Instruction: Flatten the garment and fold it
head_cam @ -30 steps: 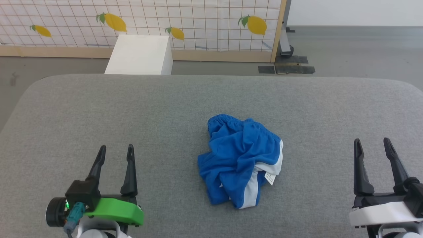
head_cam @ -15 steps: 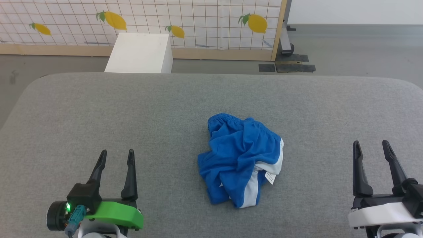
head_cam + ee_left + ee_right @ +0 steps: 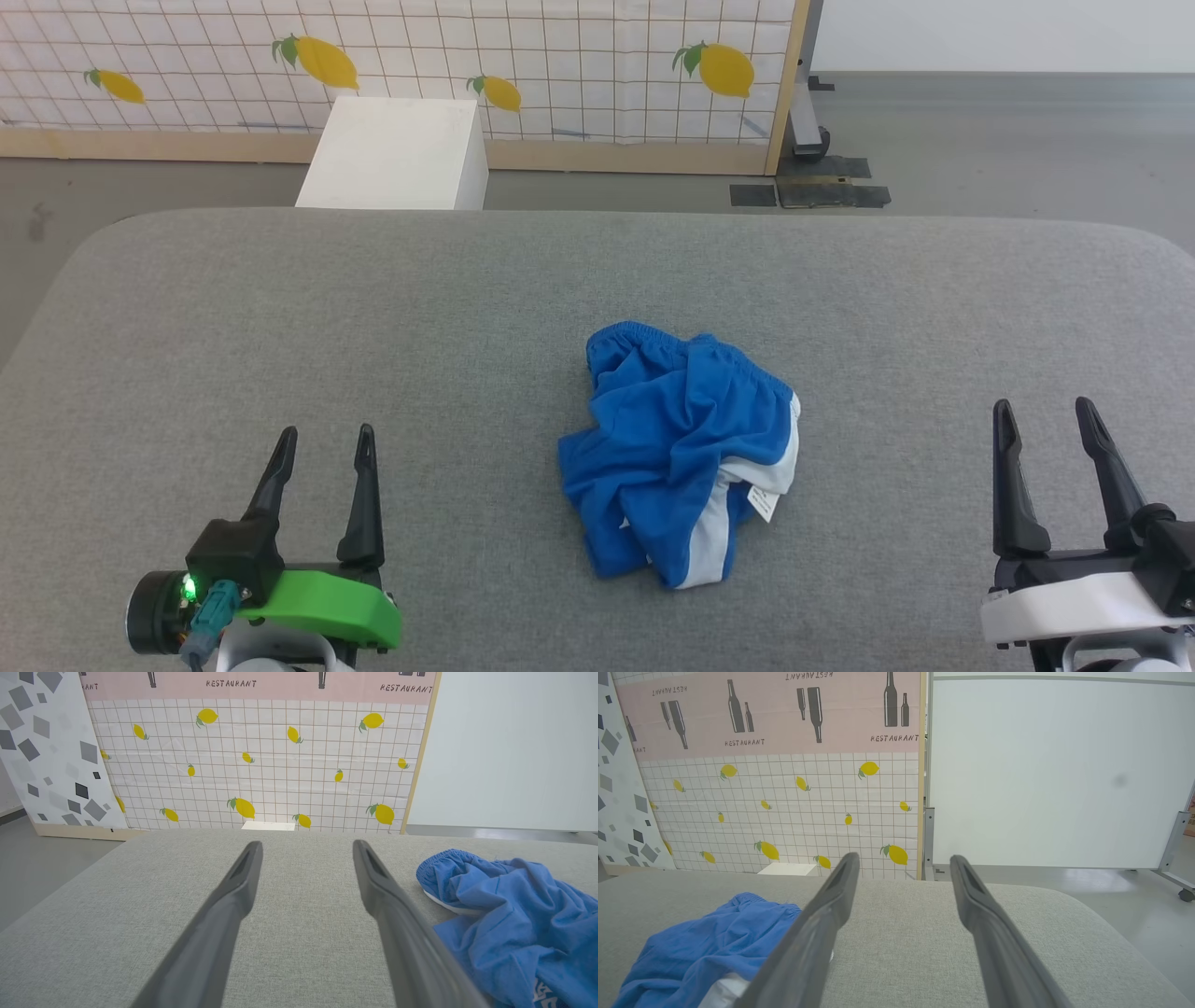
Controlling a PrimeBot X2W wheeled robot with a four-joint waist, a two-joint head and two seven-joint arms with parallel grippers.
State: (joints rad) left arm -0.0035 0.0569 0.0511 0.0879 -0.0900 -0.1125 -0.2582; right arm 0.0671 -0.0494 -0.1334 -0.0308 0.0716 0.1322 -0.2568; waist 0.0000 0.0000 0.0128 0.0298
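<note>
The garment (image 3: 677, 453), bright blue shorts with white side panels and a small white label, lies crumpled in a heap at the middle of the grey padded table (image 3: 280, 308). Its gathered waistband faces the far side. My left gripper (image 3: 324, 437) hovers open over the table's near left, well apart from the heap. My right gripper (image 3: 1043, 409) stands open at the near right, also clear of it. In the left wrist view the garment (image 3: 509, 905) lies right of the open left gripper (image 3: 306, 845). In the right wrist view the garment (image 3: 714, 942) lies left of the open right gripper (image 3: 903, 857).
A white box (image 3: 397, 154) stands on the floor beyond the table's far edge. Behind it rises a lemon-print partition (image 3: 560, 56) with a wooden frame. A white board on wheeled legs (image 3: 1055, 774) stands to the right.
Both grippers have stayed almost in place. The garment lies as before.
</note>
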